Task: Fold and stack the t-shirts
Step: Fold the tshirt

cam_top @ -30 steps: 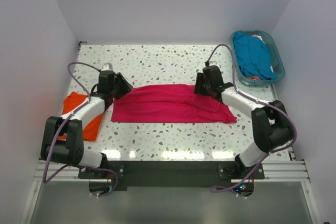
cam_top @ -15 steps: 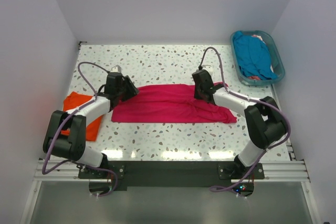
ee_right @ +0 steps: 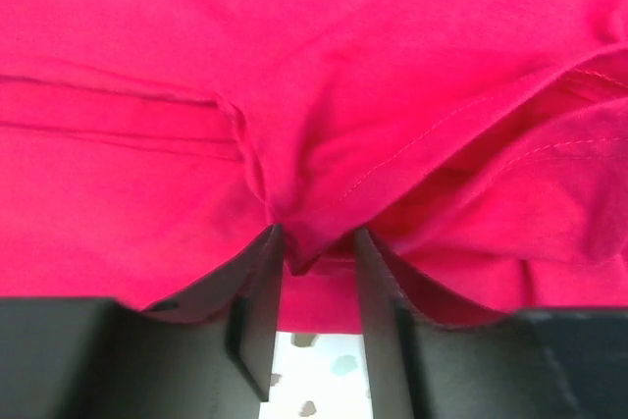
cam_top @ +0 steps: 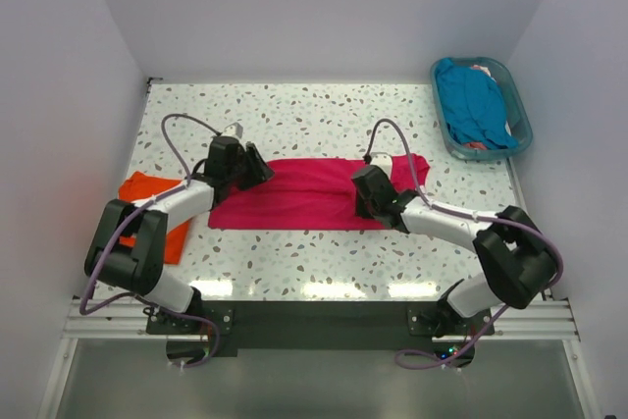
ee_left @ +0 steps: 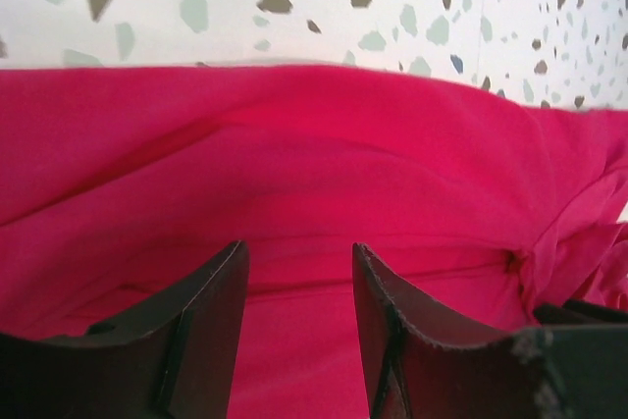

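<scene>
Stage: judged mid-fold on the magenta t-shirt [cam_top: 294, 193], shirt 2 of at least 3 in sight.
Done: the orange t-shirt [cam_top: 147, 205] lies flat at the table's left edge, partly under the left arm; it looks folded and set aside, though its outline is partly hidden.
In hand: the magenta t-shirt lies in the middle of the table [cam_top: 294, 115] as a long, narrow band running left to right, its right end still lying on the table.
Left to do: finish folding, stack the shirt on the orange one, then handle the teal t-shirt [cam_top: 471, 100], which sits crumpled in the basket [cam_top: 520, 130] at the far right.
Right gripper [ee_right: 314, 247]: nearly closed, fingers either side of a ridge of magenta cloth near a stitched hem.
Left gripper [ee_left: 298, 252]: fingers about half apart over the band's left end; nothing is visibly pinched between them.
Fabric: soft matte knit with shallow creases and layered folds.
Table: pale speckled terrazzo, smooth.
Basket: rigid teal plastic, rounded oblong.
</scene>
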`<action>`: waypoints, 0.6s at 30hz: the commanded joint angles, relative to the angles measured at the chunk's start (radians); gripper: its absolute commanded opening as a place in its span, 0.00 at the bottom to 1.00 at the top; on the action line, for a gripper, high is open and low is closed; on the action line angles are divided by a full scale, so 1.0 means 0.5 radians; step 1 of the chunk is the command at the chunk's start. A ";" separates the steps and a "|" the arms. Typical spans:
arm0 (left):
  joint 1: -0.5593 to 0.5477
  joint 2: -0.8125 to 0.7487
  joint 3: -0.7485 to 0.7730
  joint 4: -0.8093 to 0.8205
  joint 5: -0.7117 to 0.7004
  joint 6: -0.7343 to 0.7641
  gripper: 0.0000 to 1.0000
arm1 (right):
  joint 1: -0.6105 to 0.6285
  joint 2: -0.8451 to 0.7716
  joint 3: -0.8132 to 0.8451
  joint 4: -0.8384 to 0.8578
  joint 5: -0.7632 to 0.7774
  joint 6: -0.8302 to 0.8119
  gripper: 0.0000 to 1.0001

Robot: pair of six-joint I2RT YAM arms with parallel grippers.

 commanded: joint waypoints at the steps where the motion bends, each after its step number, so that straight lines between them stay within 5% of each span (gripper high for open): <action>1: -0.100 0.068 0.076 0.176 0.172 0.105 0.52 | -0.002 -0.129 -0.026 0.094 0.148 0.058 0.41; 5: -0.232 0.108 0.123 0.277 0.252 0.176 0.53 | -0.005 -0.393 0.017 -0.087 0.295 0.006 0.53; 9: -0.383 0.147 0.202 0.323 0.277 0.256 0.54 | -0.200 -0.519 0.091 -0.317 0.387 -0.043 0.54; 18: -0.784 0.445 0.616 0.201 0.099 0.391 0.52 | -0.830 -0.232 0.192 -0.290 -0.140 -0.175 0.55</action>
